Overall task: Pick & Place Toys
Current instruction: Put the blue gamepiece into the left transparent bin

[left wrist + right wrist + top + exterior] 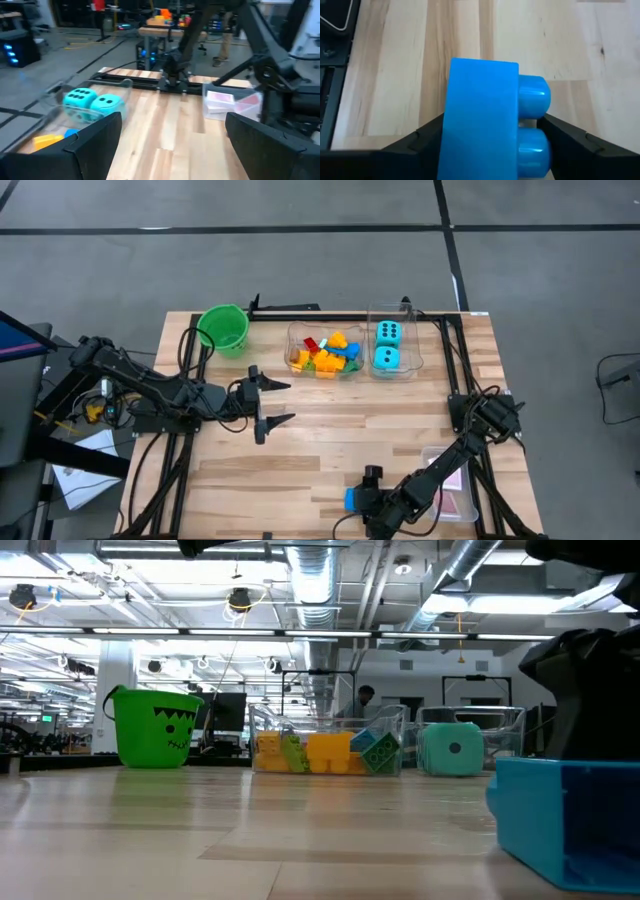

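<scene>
Right fingers (490,135) flanking, seemingly touching, blue block (480,117) between them.

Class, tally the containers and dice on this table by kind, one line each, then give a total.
Green bucket: 1
Clear tubs: 3
Cyan dice: 2
Total: 6

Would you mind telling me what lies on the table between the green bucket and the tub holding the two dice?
The clear tub of building blocks sits between the green bucket and the dice tub, as the high view shows.
</scene>
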